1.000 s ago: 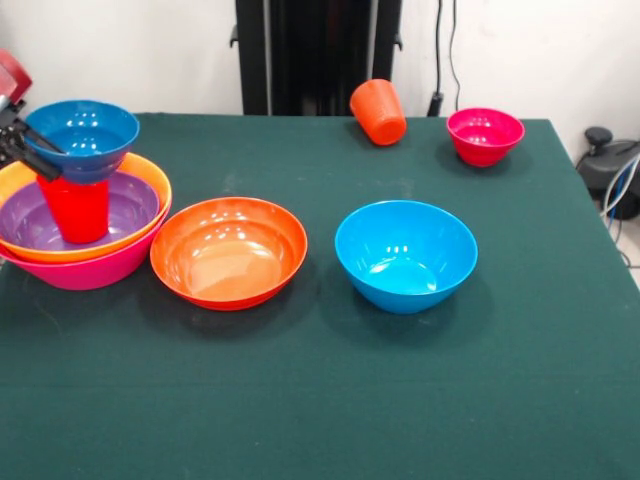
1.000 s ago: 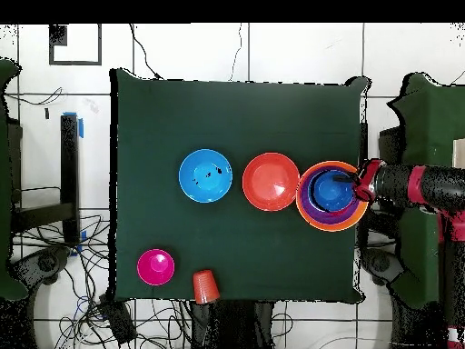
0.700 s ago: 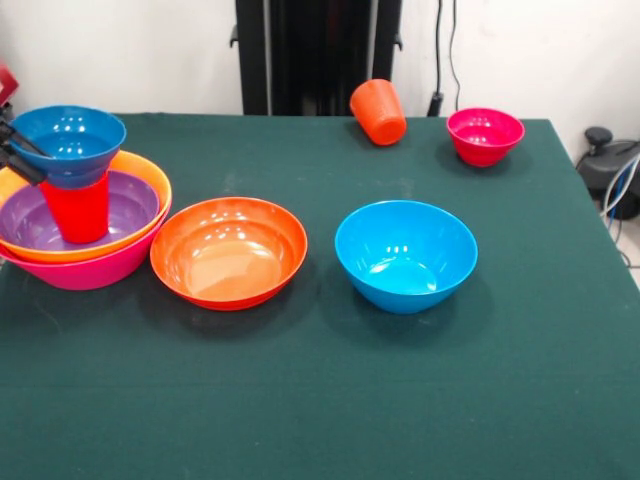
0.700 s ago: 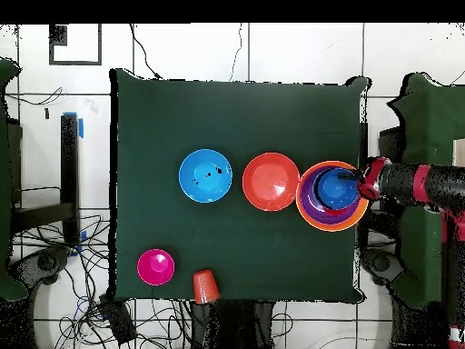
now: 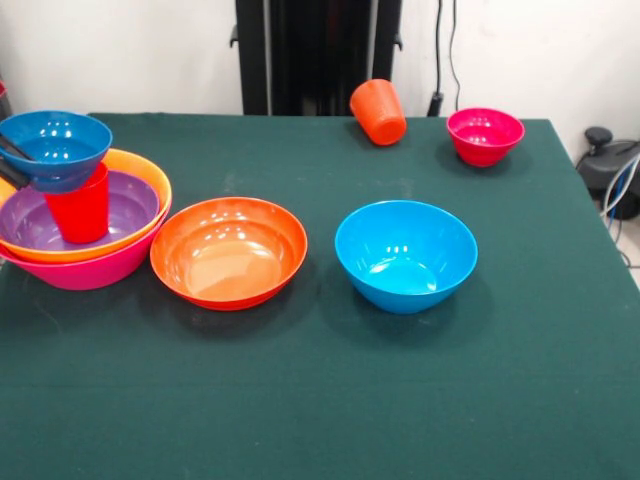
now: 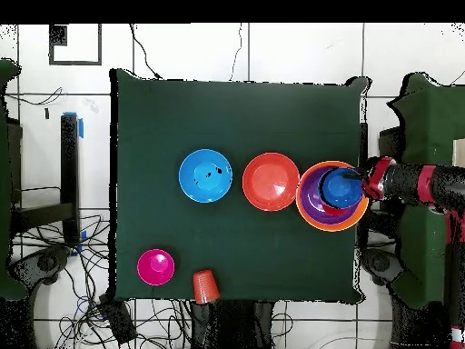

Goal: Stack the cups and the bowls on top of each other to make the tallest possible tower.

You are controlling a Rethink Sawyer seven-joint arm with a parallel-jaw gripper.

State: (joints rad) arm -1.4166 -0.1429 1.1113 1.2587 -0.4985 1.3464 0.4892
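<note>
I am building the tower (image 5: pixel 85 225) at the table's (image 5: pixel 330 400) left edge: pink, yellow-orange and purple bowls are nesting there, with the red cup (image 5: pixel 80 208) standing inside. My jaws (image 5: pixel 12 160) are gripping the small blue bowl (image 5: pixel 55 148) by its rim, and it is held in the air, off to one side of the cup's top, so this piece is not yet settled. Still waiting on the table are the red-orange bowl (image 5: pixel 228 250), the medium blue bowl (image 5: pixel 405 255), the magenta bowl (image 5: pixel 485 135) and the toppled orange cup (image 5: pixel 378 111).
</note>
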